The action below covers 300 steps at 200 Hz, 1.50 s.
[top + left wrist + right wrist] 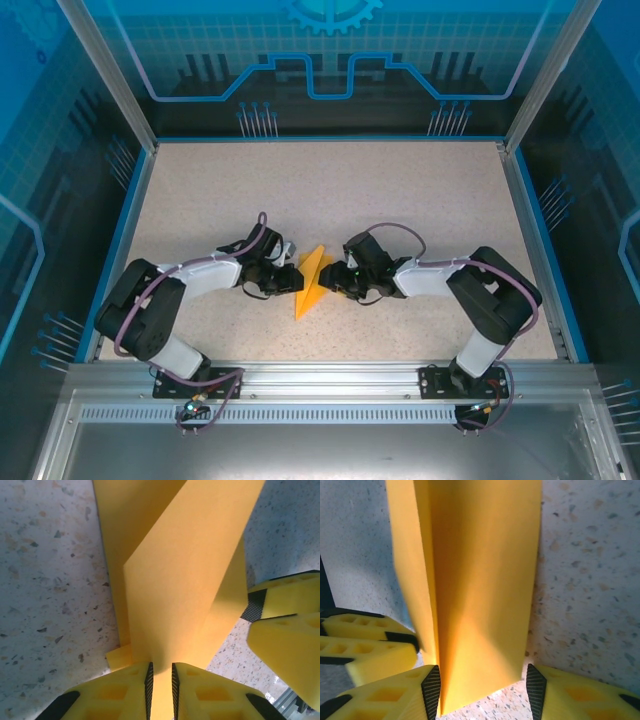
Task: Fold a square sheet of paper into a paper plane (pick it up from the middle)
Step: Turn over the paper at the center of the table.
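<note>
The orange-yellow paper lies folded into a narrow pointed shape on the table between both arms. In the left wrist view the paper stands up as a raised flap. My left gripper is slightly open at its near edge, the pads only a thin strip apart. In the right wrist view the paper shows as a long folded panel with a crease at its left. My right gripper is open around its near end, the left pad against the fold and the right pad apart from it. From above, the left gripper and right gripper face each other across the paper.
The speckled beige table is bounded by blue rails and transparent walls. The right gripper's yellow fingers sit close at the right of the left wrist view. At the left of the right wrist view the left gripper's fingers are near.
</note>
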Each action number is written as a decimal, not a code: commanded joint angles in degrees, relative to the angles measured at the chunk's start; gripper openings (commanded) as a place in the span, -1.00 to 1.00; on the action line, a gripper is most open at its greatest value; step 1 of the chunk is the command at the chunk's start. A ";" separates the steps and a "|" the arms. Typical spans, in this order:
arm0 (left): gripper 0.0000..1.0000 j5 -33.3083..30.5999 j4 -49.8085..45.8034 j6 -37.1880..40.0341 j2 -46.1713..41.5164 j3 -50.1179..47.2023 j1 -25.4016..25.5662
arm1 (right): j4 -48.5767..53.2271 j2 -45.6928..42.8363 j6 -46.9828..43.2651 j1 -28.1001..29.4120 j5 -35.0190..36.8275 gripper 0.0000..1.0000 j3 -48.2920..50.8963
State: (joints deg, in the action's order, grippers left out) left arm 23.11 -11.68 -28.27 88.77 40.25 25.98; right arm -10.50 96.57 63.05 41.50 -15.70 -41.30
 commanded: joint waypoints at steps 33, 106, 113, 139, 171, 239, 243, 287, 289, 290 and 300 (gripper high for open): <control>-0.58 0.35 0.67 1.32 2.20 -0.46 -0.41 | -4.57 2.98 1.61 0.62 -2.35 0.02 -1.15; -0.59 -0.01 0.78 1.10 2.11 -0.83 -0.49 | -7.68 6.74 0.51 1.68 -3.72 0.01 -4.68; -0.60 0.00 0.72 1.02 2.11 -0.83 -0.49 | -7.84 7.00 0.60 1.72 -3.85 0.01 -4.91; -0.60 0.09 0.96 0.78 1.59 -1.03 -0.49 | -7.65 7.75 0.37 1.81 -3.76 -0.02 -5.90; -0.61 0.26 0.98 0.37 0.97 -1.14 -0.49 | -5.99 9.00 -0.37 1.92 -3.33 -0.18 -7.64; -0.60 0.65 1.88 -1.38 -3.20 -2.43 -0.44 | -0.73 9.49 -3.90 2.01 -2.76 -0.74 -11.03; -0.59 0.55 1.88 -1.48 -3.66 -2.67 -0.49 | -0.14 9.07 -4.33 1.97 -2.78 -0.77 -11.17; -0.53 -3.81 0.46 -2.60 -15.35 -5.39 -0.49 | 21.85 -0.17 -14.14 2.12 8.05 -0.91 -16.05; -0.53 -4.20 0.20 -2.63 -16.01 -5.54 -0.49 | 23.60 -0.80 -14.74 2.19 9.15 -0.91 -16.52; -0.52 -4.47 0.05 -2.60 -16.31 -5.62 -0.49 | 24.52 -0.96 -15.07 2.23 9.75 -0.91 -16.75; -0.50 -6.95 -1.18 -2.55 -19.46 -6.22 -0.49 | 34.80 -3.41 -17.73 2.66 16.68 -0.91 -19.79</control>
State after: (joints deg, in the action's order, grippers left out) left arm 21.39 -10.39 -30.06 76.05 35.64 25.98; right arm 1.67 100.62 53.82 42.76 -12.47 -54.72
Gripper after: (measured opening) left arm 0.240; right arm 0.053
